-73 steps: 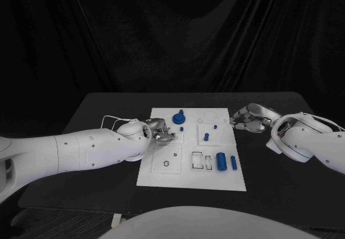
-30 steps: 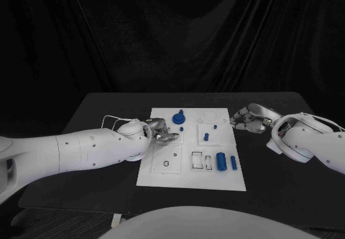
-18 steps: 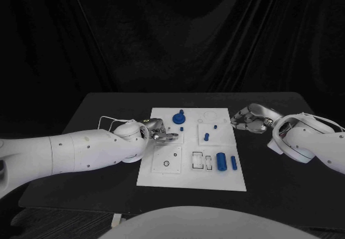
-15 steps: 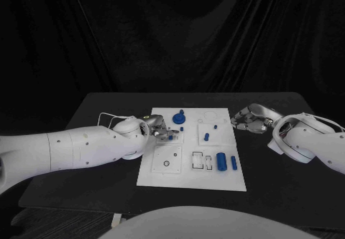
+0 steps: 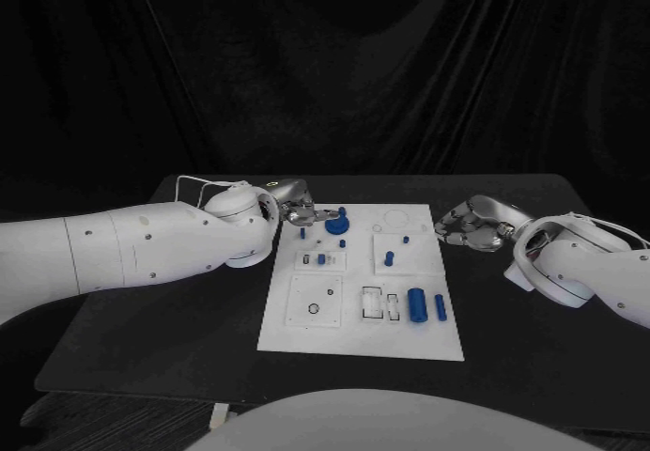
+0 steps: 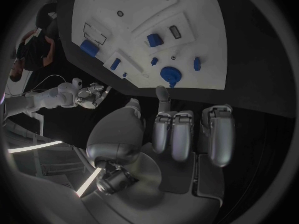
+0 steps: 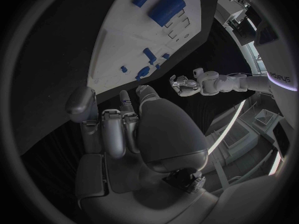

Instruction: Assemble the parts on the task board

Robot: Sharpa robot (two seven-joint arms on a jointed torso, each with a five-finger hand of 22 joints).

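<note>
The white task board (image 5: 355,329) lies in the middle of the table, also seen as the task board (image 6: 187,5) from the left wrist and the task board (image 7: 118,40) from the right wrist. On it stand a blue disc with a peg (image 5: 336,223), small blue pegs (image 5: 389,256), a small blue piece (image 5: 321,258) in the upper left plate, and a blue cylinder (image 5: 417,305) beside a thin blue rod (image 5: 439,304). My left hand (image 5: 301,214) hovers at the board's far left corner, fingers (image 6: 177,134) apart and holding nothing. My right hand (image 5: 468,224) rests by the board's right edge, fingers bent and apart, with nothing in them.
The black table (image 5: 162,319) runs wide on both sides of the board. My bulky left forearm (image 5: 135,249) lies over the table's left part. A square plate with a round hole (image 5: 315,303) and open rectangular slots (image 5: 379,303) sit in the board's near half.
My left hand has lifted off the upper left plate and drawn back to the board's far left corner, leaving a small blue piece there. The right hand has stayed put.
</note>
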